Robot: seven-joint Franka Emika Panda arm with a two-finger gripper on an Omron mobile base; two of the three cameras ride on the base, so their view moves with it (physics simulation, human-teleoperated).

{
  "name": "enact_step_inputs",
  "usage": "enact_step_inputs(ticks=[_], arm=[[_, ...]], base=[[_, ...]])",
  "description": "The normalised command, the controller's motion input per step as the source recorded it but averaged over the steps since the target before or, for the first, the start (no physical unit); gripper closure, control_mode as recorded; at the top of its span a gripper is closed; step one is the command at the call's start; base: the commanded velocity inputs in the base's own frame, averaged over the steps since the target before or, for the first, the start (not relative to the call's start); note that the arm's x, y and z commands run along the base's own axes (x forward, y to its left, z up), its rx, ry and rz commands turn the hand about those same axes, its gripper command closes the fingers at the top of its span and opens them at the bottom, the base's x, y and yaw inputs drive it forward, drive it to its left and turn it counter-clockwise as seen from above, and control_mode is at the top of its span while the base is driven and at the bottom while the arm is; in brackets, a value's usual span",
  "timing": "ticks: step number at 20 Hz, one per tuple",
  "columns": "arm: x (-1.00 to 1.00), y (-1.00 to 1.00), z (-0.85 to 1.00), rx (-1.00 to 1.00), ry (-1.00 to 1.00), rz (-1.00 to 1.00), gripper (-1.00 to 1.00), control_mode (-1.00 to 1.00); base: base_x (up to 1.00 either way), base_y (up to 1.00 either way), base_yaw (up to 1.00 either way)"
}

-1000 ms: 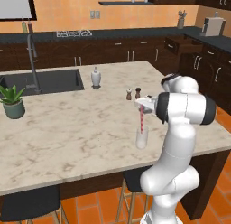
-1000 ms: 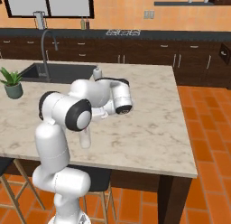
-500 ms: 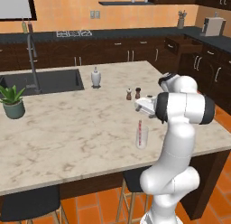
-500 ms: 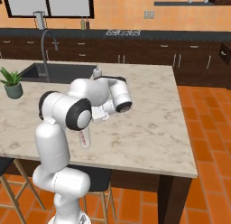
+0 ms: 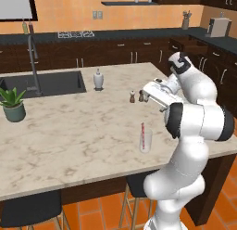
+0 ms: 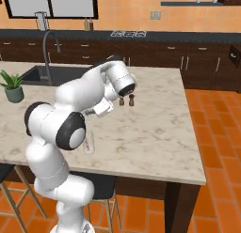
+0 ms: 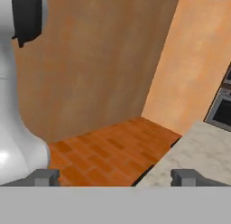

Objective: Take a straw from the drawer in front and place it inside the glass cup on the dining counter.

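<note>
1. Clear glass cup (image 5: 146, 140), centre-right of the left base frame, stands on the beige dining counter (image 5: 69, 131) near its front edge; the red-pink straw (image 5: 142, 130) rests inside, leaning on the rim.
2. Gripper (image 7: 115, 177): fingertips (image 7: 45, 177) at opposite sides of the hand frame's bottom, jaws wide apart, nothing between them.
3. Risk: the white forearm passes just right of the cup; a low sweep could tip it or flick the straw out.
4. Risk: the salt and pepper shakers (image 5: 136, 96) stand beside the wrist and could be knocked.
5. Hard to make out: in the right base frame the arm covers the cup's left edge; the straw's lower end is unclear.
</note>
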Motion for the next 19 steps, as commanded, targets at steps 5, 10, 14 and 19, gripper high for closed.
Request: enact_step_inputs(ticks=[5, 10, 14, 19], arm=[[-0.82, 0.24, 0.63, -0.45, -0.51, 0.00, -1.00, -1.00], [-0.99, 0.38, 0.19, -0.49, -0.53, 0.00, -1.00, -1.00], [-0.90, 0.29, 0.00, -0.43, -0.42, -0.01, -1.00, -1.00], [-0.42, 0.05, -0.08, -0.29, -0.17, -0.03, -1.00, -1.00]], base=[[0.00, 0.00, 0.00], [0.00, 0.00, 0.00], [0.00, 0.00, 0.00], [0.00, 0.00, 0.00]])
